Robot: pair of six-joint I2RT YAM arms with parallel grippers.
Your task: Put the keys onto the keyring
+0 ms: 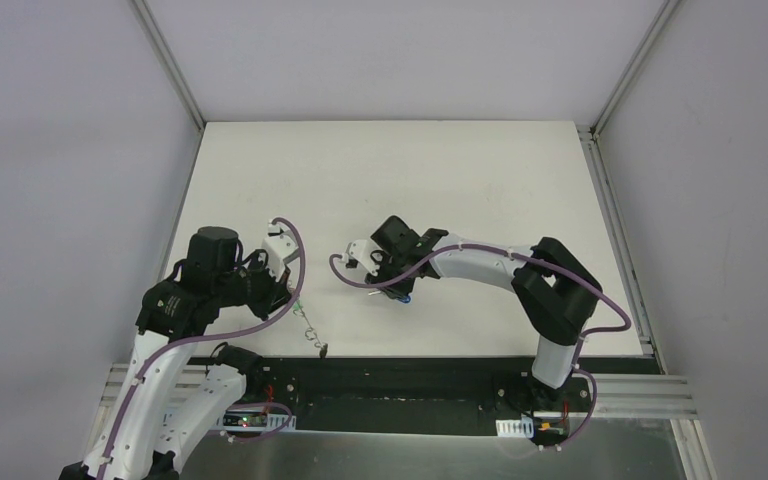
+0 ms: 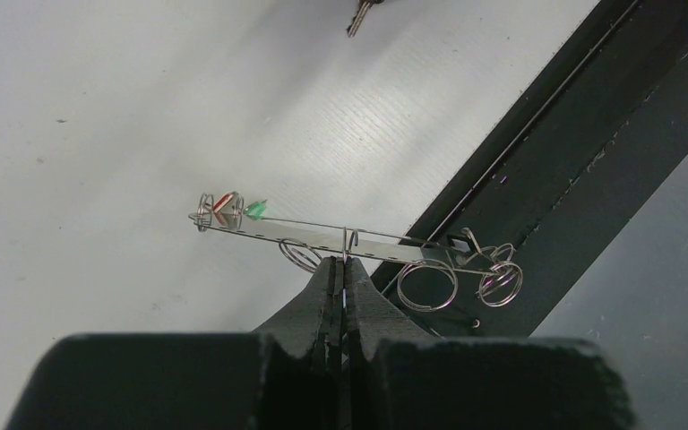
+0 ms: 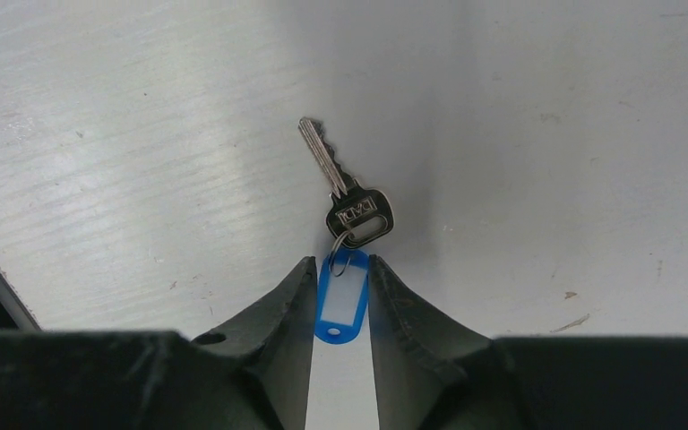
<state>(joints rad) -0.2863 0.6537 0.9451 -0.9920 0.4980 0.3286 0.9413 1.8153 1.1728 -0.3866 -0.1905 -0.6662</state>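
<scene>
Table (image 1: 390, 180): both arms are over the near half, well apart.

Left pincer (image 2: 344, 269) is clamped tight on the keyring (image 2: 305, 235). It holds the ring off the table, edge-on to its wrist camera and roughly level. The ring sits near the table's front edge, with one end out over the black rail (image 2: 591, 134).

Right pincer (image 3: 341, 262) is down at the table near the middle. It's narrow, jaws flanking the blue tag (image 3: 341, 309) right at its edges. Can't tell if it's pinching or a hair off. The key (image 3: 348, 202) lies flat just ahead of the fingertips, joined to the tag by a small loop, blade pointing away.

Small stuff: red tag (image 2: 225, 201) and green tag (image 2: 255, 210) at one end of the ring, split rings (image 2: 426, 285) at the other. Looks like some keys are threaded. The blue-tag key (image 2: 361, 12) lies on the table beyond the ring.

Step in hand, my read: pickup of the blue-tag key.

Next needs:
- a firm pinch on the tag
- a lift so the key hangs free
- a carry left to the ring
- the small loop lined up with the ring's opening, which I can't locate in these views
</scene>
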